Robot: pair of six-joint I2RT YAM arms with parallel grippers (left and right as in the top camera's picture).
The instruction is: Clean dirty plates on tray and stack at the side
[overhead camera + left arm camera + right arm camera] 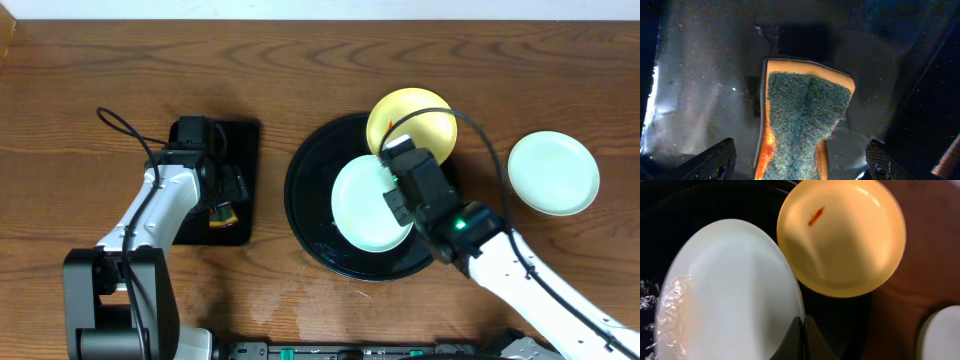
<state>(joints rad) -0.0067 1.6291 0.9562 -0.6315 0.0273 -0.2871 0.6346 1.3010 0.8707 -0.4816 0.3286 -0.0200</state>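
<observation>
Sponge [802,120] cropped, mint plate [365,205] hiding tray [305,190]

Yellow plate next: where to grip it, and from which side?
Pinch the yellow plate by its right rim, coming from the table side. That edge seems to overhang the raised rim of the tray, so a finger likely fits beneath it.

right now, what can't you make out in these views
Overhead: the left arm covers the left pincer and most of the sponge.
Overhead: the right pincer hides the held mint plate's right rim.
Right wrist: the frame corner cuts off the side plate.
</observation>
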